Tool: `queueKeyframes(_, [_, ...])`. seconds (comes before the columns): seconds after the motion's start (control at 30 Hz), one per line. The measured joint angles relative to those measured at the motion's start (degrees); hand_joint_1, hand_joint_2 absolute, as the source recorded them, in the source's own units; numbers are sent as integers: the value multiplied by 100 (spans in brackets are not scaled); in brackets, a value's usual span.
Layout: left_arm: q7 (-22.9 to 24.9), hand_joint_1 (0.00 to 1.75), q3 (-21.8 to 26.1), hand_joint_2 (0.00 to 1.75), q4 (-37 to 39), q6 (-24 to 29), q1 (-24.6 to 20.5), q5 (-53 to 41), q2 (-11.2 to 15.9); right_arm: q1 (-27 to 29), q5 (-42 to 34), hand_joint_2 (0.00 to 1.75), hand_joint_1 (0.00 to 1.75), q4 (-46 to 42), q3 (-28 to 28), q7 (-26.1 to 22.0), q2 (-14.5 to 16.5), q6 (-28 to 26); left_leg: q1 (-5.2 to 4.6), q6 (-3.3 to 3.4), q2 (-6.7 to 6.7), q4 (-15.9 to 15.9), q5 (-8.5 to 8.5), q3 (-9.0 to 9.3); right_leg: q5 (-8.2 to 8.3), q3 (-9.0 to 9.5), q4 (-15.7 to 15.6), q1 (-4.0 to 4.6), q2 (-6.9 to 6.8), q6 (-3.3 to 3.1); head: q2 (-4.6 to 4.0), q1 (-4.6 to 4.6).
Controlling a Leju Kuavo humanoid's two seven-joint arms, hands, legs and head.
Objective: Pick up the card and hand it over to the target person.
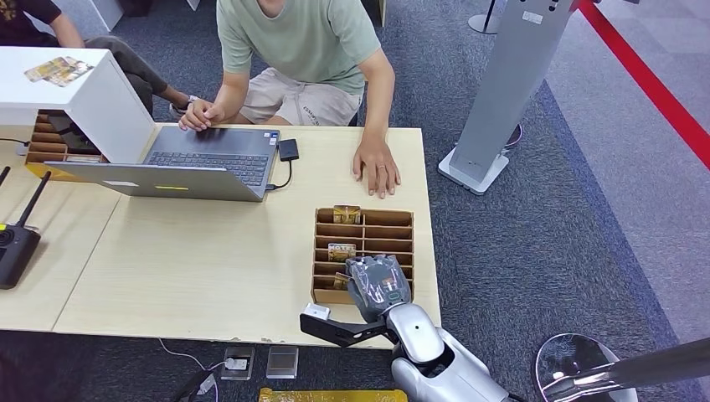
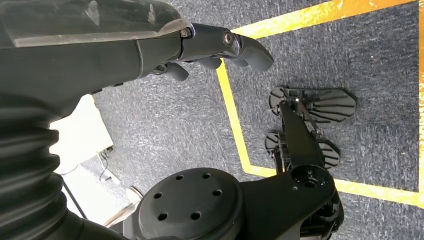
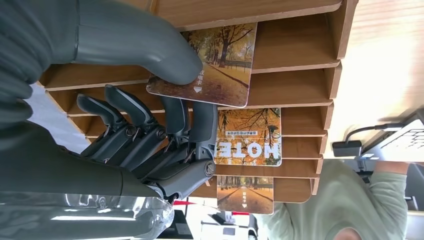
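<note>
A wooden card rack (image 1: 365,224) stands near the table's right front edge, with picture cards in three of its slots. My right hand (image 1: 378,283) is over the rack's near end. In the right wrist view its thumb (image 3: 150,45) lies on the nearest autumn-picture card (image 3: 220,75) and its fingers (image 3: 192,125) curl behind it, so the card is pinched while still lying in its slot. A "NOTE" card (image 3: 248,136) and a further card (image 3: 245,194) sit in slots beyond. A person in a green shirt (image 1: 306,38) sits across the table, one hand (image 1: 377,167) flat on it. My left hand (image 2: 215,45) hangs over the floor, holding nothing.
An open laptop (image 1: 192,163) with a plugged-in adapter (image 1: 288,149) lies at the back of the table. A white box (image 1: 79,88) with cards on top and a second wooden rack (image 1: 50,142) stand far left. A black antenna device (image 1: 12,247) sits at the left edge. A grey stand (image 1: 502,92) rises right of the table.
</note>
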Motion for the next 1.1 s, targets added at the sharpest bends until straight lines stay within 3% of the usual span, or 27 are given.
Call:
queueKeyframes(0.5, [-25, 0, 148, 175, -33, 152, 24, 78, -72, -168, -106, 175, 175, -1770, -167, -290, -255, -62, -2, 0, 3, 8, -2, -9, -2, -12, 10, -2, 6, 2, 0, 0])
queueKeyframes(1.1, [37, 0, 237, 175, -439, 559, 102, 228, -75, -609, -239, 175, 175, -2119, -78, -461, -217, -242, -2, 0, 3, 7, -2, -8, -2, -11, 8, -2, 4, 1, 0, 0])
